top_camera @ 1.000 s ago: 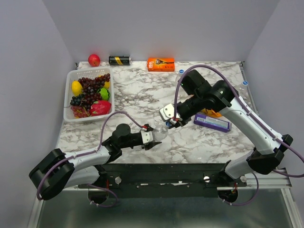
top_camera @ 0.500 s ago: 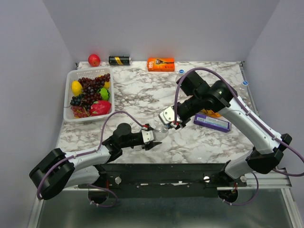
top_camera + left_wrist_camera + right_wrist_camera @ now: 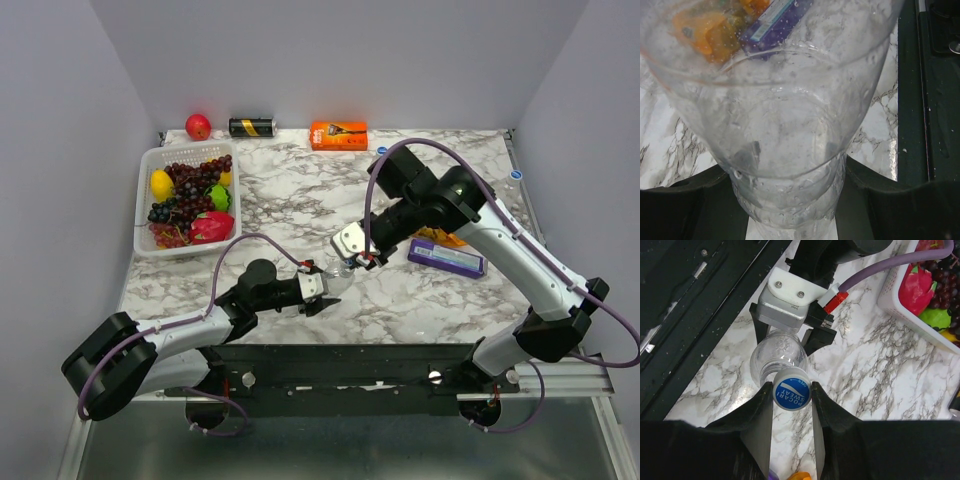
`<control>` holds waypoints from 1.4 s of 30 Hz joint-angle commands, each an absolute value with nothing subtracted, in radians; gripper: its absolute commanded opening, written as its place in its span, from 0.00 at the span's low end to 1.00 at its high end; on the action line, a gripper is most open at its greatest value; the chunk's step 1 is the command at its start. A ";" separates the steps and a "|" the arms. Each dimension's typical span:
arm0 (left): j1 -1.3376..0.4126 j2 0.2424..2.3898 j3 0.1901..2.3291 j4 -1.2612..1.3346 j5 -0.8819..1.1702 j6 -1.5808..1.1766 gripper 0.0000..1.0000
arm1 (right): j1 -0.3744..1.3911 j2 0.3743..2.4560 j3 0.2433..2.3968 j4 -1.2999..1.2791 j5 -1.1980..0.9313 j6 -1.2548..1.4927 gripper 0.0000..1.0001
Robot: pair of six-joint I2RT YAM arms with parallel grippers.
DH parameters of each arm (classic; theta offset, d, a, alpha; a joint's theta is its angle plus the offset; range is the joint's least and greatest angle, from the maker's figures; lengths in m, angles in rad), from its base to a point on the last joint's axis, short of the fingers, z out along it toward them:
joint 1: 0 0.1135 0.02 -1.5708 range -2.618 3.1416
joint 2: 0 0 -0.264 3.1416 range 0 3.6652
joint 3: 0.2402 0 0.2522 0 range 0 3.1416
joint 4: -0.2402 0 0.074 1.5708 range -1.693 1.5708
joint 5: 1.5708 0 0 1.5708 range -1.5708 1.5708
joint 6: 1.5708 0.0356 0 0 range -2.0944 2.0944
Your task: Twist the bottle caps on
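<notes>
Top external view: at the left, the left jaws are clenched on the body of a clear bottle near the front edge of the worktop. The left wrist view shows the bottle wall filling the gap between them. Whether the bottle rests on the worktop cannot be told. To the right, the right jaws grasp a blue cap by its rim, directly over the bottle neck; thread contact cannot be confirmed. Risk: if the cap axis is out of line with the neck, the threads may cross and jam. If the left grip is weak, the bottle may turn with the cap or slip. Compared with one second ago, the right arm sits slightly further left, closer to the bottle; the left arm is unchanged.
</notes>
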State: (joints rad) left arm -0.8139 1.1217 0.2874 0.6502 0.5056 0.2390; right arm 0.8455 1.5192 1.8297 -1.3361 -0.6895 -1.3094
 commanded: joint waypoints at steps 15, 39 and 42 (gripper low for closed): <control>-0.819 1.106 0.284 0.707 0.468 0.233 0.00 | 0.856 1.483 1.796 -1.500 -0.695 -1.247 0.23; -0.819 1.101 0.282 0.733 0.480 0.232 0.00 | 0.856 1.462 1.695 -1.256 -0.566 -1.131 0.24; -0.819 1.104 0.285 0.730 0.486 0.233 0.00 | 0.856 1.465 1.698 -1.235 -0.578 -1.120 0.23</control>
State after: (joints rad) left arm -0.8135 1.1206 0.2569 0.6476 0.4595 0.2272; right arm 0.8497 1.4467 1.6943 -1.2728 -0.5999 -1.1568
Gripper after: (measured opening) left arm 0.631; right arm 0.390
